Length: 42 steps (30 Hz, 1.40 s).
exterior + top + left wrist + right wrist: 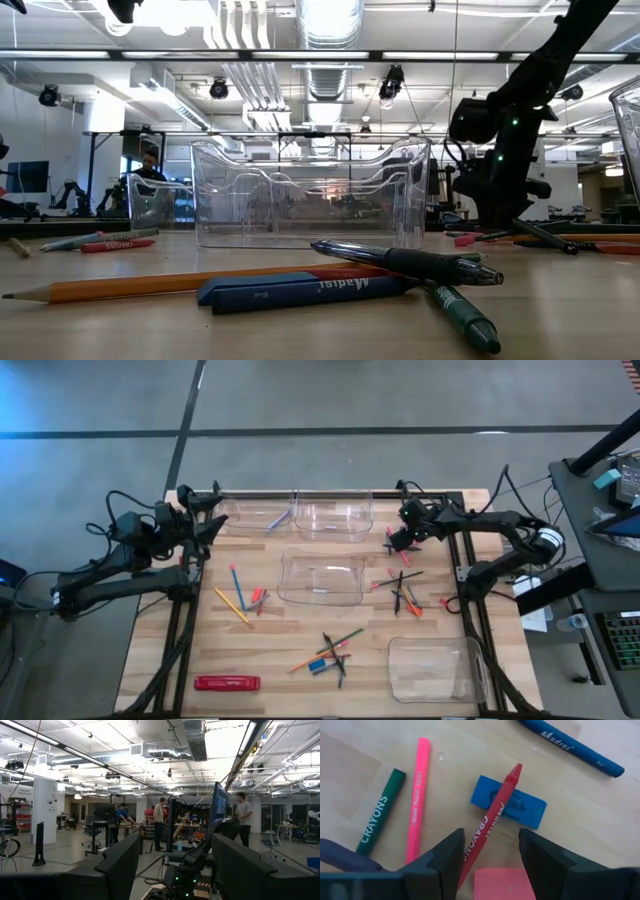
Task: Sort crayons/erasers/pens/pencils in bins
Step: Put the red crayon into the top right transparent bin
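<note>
My right gripper (491, 837) is open and points down over a small cluster at the table's far right (397, 543). A red crayon (492, 815) lies across a blue eraser (520, 807), and its lower end runs between my two fingers without touching them. A pink eraser (502, 885) lies there too. Beside them lie a pink pencil (417, 795), a green crayon (380, 815) and a blue crayon (570, 745). Four clear bins stand on the table (245, 515) (335, 515) (320, 578) (435, 668). My left gripper (175, 845) waits open, raised at the far left (212, 525).
More pens and pencils lie in clusters at the left (240, 598), near the middle front (330, 655) and at the right (405, 595). A long red flat pack (227, 683) lies at the front left. People stand in the room beyond the table (160, 820).
</note>
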Motion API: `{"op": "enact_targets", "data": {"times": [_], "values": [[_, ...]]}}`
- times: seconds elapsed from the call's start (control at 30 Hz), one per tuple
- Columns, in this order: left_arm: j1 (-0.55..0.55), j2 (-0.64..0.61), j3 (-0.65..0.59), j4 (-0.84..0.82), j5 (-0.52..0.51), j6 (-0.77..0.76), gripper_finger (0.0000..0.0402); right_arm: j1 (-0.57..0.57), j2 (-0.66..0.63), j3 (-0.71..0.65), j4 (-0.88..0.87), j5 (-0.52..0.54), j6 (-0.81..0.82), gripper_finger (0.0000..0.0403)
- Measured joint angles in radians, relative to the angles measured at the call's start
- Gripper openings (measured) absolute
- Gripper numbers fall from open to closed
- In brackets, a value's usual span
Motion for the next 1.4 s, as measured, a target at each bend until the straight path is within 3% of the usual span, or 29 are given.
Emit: {"op": "enact_targets", "data": {"times": [0.17,0.67,0.9,1.17,1.3,1.4], "values": [[0.0,0.0,0.0,0.0,0.0,0.0,0.0232,0.001,0.006,0.001,0.008,-0.003,0.006,0.0152],[0.0,0.0,0.0,0.0,0.0,-0.001,0.0232,-0.005,-0.016,-0.002,0.044,0.007,0.002,0.0019],[0.0,0.0,0.0,0.0,0.0,-0.001,0.0232,-0.005,-0.062,-0.002,0.043,0.006,0.002,0.0015],[0.0,0.0,0.0,0.0,0.0,-0.001,0.0232,-0.005,-0.243,-0.003,0.054,-0.03,-0.002,0.0015],[0.0,0.0,0.0,0.0,0.0,0.0,0.0232,0.013,-0.333,-0.003,0.214,-0.125,-0.047,0.0014],[0.0,0.0,0.0,0.0,0.0,0.0,0.0232,0.039,-0.372,-0.003,0.349,-0.135,-0.049,0.0014]]}}
